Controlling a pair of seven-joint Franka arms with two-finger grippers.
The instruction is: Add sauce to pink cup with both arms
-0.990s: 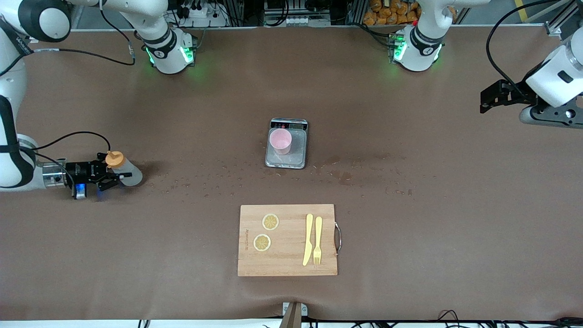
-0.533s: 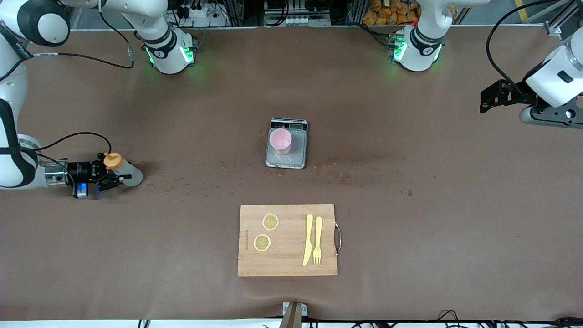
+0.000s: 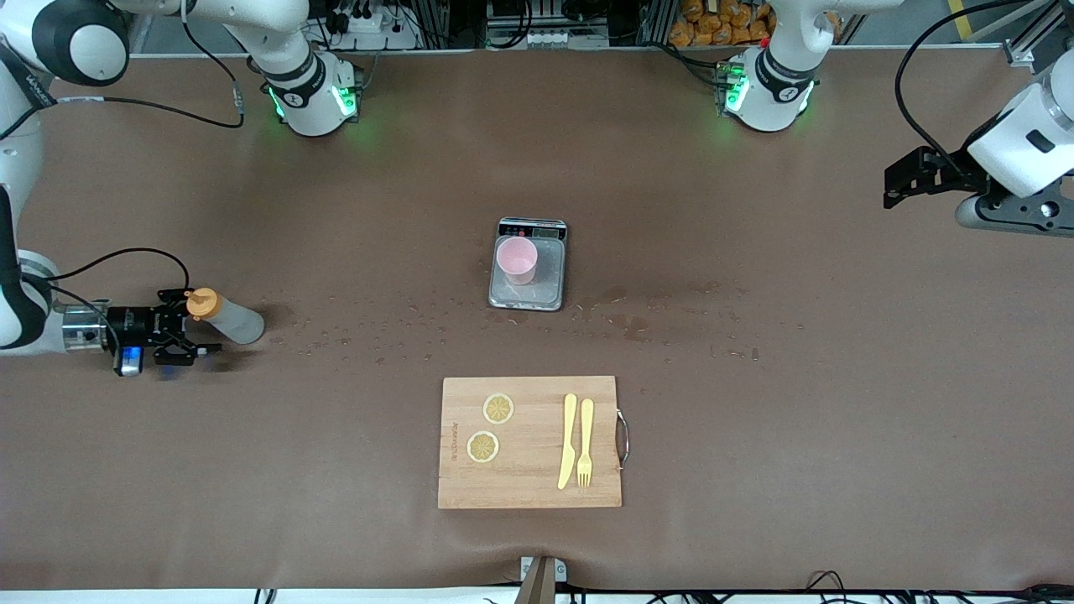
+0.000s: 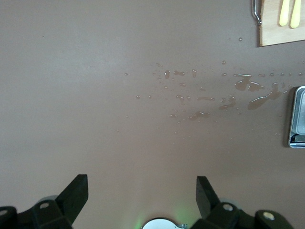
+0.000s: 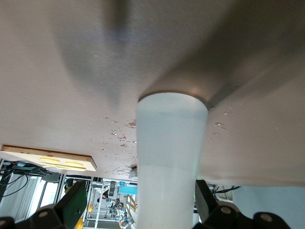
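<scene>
The sauce bottle, whitish with an orange cap, stands on its base on the table near the right arm's end. My right gripper is open, with a finger on each side of the bottle's upper part and not pressing it. In the right wrist view the bottle fills the space between the spread fingers. The pink cup stands on the grey scale at mid-table. My left gripper waits open in the air over the left arm's end of the table; nothing is between its fingers.
A wooden cutting board lies nearer to the front camera than the scale, carrying two lemon slices, a yellow knife and a yellow fork. Water droplets dot the table between bottle and scale.
My right gripper has opened and let go of the sauce bottle, then drawn back a little toward the right arm's end. The bottle stays standing. The left arm has not moved.
</scene>
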